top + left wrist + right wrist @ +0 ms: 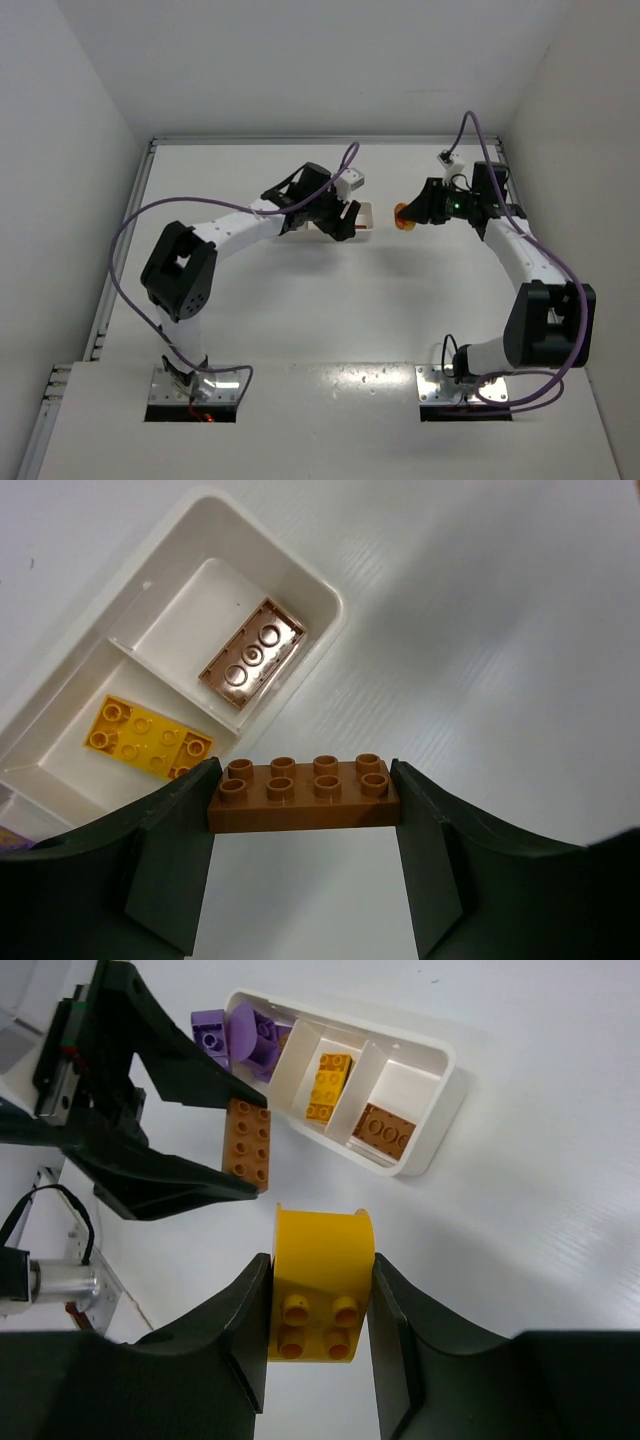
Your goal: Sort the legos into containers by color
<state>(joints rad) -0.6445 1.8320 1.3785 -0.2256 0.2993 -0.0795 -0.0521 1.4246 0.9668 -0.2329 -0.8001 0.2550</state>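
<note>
My left gripper point(305, 785) is shut on a reddish-brown brick point(303, 798), held by its ends above the table just beside the white tray point(322, 585). The tray's end compartment holds another reddish-brown brick point(252, 653), and the middle one a yellow-orange brick point(145, 738). My right gripper point(320, 1285) is shut on a yellow-orange brick point(320, 1260) with a curved top. In the right wrist view the tray point(440, 1065) shows purple bricks point(245, 1035), a yellow one point(330, 1085) and a brown one point(383, 1128). From above, the left gripper hides part of the tray point(366, 213) and the right one is just to the tray's right.
White walls close in the table on the left, back and right. The left arm's fingers and its held brown brick point(248, 1140) hang close in front of my right gripper. Purple cables loop from both arms.
</note>
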